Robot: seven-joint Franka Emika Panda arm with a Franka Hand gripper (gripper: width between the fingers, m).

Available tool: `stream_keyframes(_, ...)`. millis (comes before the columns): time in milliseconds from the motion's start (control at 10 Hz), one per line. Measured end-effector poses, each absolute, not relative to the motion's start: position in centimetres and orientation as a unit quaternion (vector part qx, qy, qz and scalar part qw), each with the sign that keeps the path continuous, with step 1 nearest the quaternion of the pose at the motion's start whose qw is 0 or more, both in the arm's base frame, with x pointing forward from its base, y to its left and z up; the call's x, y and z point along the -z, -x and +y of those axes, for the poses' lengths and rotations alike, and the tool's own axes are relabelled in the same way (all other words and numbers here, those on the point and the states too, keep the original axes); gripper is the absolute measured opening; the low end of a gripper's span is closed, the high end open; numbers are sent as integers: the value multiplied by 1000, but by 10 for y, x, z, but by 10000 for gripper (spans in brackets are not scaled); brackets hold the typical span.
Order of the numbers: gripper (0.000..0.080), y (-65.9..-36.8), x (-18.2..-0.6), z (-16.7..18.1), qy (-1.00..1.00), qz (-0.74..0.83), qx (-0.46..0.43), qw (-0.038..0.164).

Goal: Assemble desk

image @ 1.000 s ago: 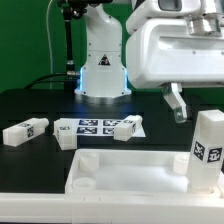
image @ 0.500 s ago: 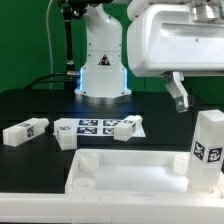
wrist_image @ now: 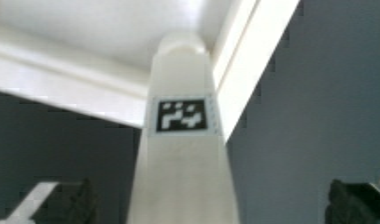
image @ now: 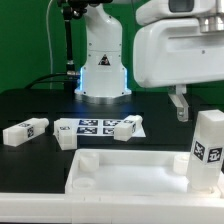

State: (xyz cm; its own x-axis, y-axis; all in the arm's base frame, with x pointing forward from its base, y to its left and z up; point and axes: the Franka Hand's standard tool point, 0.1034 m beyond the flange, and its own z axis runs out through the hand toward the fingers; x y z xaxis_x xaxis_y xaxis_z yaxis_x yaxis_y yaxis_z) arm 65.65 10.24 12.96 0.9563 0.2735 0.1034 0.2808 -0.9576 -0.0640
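Desk tabletop (image: 130, 172): white plastic rimmed rectangular tray

Exterior view sits low and close by the table (image: 30, 105), looking down on the tabletop (image: 130, 168) that fills its foreground; I have it facing across the black surface toward the robot base (image: 103, 60) at the far side, the arm's wrist housing (image: 180, 50) looming large at the exterior view's right. Wrist view looks down along the gripper (wrist_image: 205, 204), very near the upright leg (wrist_image: 183, 160) that fills its middle. Both views share that leg (image: 208, 150), standing at the exterior view's right, and a stretch of the tabletop's rim (wrist_image: 62, 65).
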Motion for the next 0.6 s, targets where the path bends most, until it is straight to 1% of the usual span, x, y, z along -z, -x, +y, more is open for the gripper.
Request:
stream_keyframes(200, 649, -648, -130, 106, 988, -145, -20, 44)
stream_keyframes(400, 649, -652, -128, 107, 988, -147, -34, 45)
stream_keyframes(500, 649, -653, -126, 106, 987, -152, -33, 38)
stream_keyframes(600, 649, -654, -125, 105, 987, -154, -33, 38)
